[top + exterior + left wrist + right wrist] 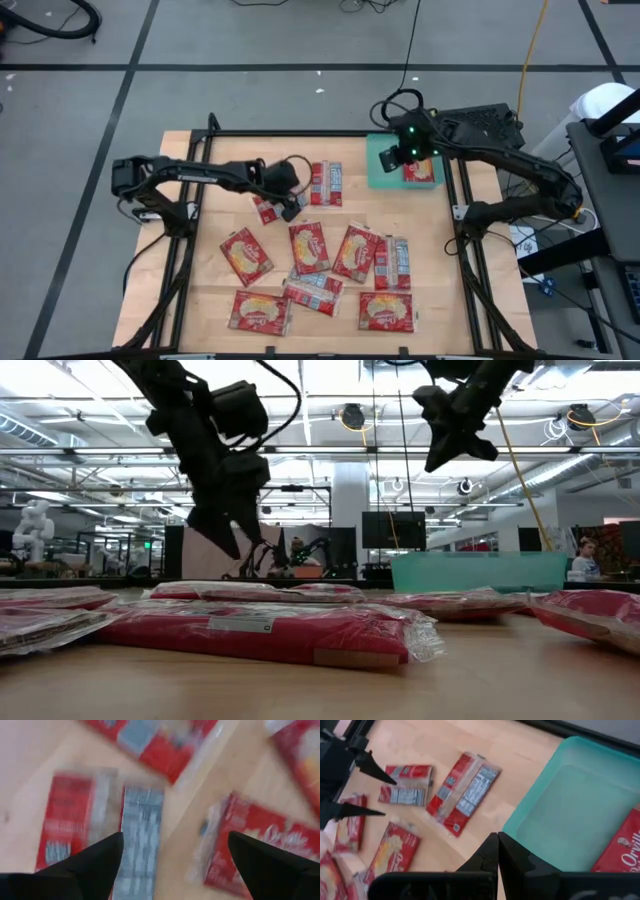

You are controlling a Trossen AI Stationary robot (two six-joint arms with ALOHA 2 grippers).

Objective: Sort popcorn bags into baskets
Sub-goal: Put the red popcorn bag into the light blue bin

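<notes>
The left end effector [291, 207] hangs above the table [180, 260] with its fingers spread wide and empty, over a bag [266, 209] lying back-up near the table's far-left part. The right end effector [392, 157] hovers over the left part of the basket [384, 165], fingers pressed together and holding nothing; one bag [419, 171] already lies inside. The step in hand looks like the left arm's pick. To do it well, the fingers should come straight down astride the packet's narrow width, centred, and pinch a raised part of the film rather than scrape the wood, since the packet lies flat with little edge to catch. The bags [310, 247] are flat, rectangular, glossy red film with a cream popcorn print; the backs show red-and-silver panels and clear crimped seams, likely slippery and crinkly. About ten more are scattered over the pale wooden table, some overlapping. The basket is smooth teal plastic, shallow, with low rounded walls.
</notes>
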